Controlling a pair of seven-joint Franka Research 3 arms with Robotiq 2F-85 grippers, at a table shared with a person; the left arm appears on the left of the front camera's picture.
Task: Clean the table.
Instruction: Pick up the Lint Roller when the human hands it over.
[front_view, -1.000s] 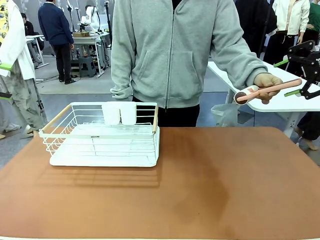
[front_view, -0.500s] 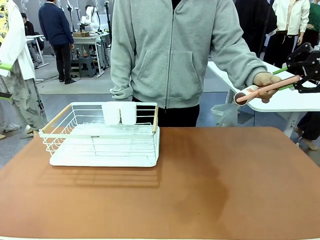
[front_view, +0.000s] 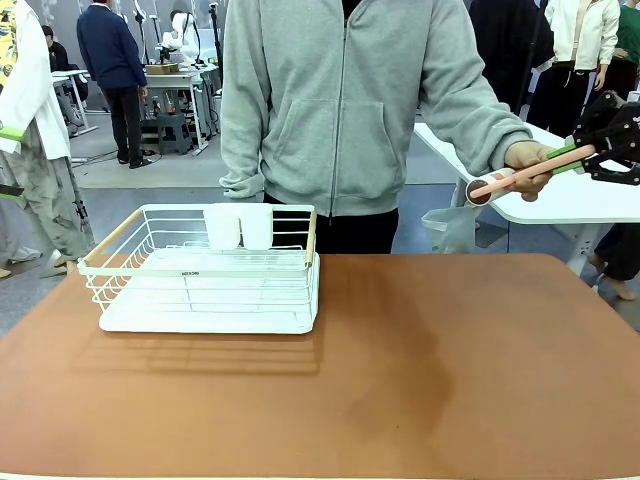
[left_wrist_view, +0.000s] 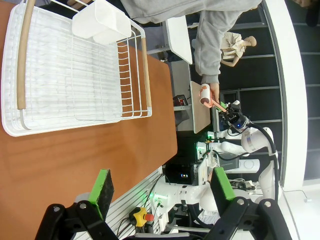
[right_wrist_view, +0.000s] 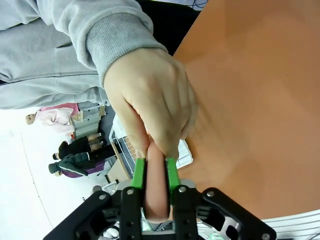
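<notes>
Front view: you see the table (front_view: 420, 380), a wide reddish-brown top, across the lower half, with a person in a grey hoodie standing at its far edge.
Table: it runs under both arms; in the left wrist view the table (left_wrist_view: 75, 160) lies below the pads, and in the right wrist view the table (right_wrist_view: 260, 100) sits behind the person's hand.
Rack: a white wire rack (front_view: 200, 271) stands on the table's left part, and its two side rails are wooden.
Holder: a white two-part holder hangs at the rack's far wall.
Person's hand: the hand (front_view: 530, 160) is held out to the right, above a smaller white table (front_view: 600, 205), gripping a pink-handled tool (front_view: 520, 176).
Tool: its white head, with a dark end face, points toward the person's body.
Right gripper: the right gripper (front_view: 578, 153) is at the handle's outer end; your right wrist view shows both green pads (right_wrist_view: 139, 172) pressed against the pink handle (right_wrist_view: 156, 195), just below the person's fingers (right_wrist_view: 150, 100).
Left gripper: the left gripper (left_wrist_view: 161, 187) is spread wide, holding nothing, over bare table near the rack (left_wrist_view: 132, 80).
</notes>
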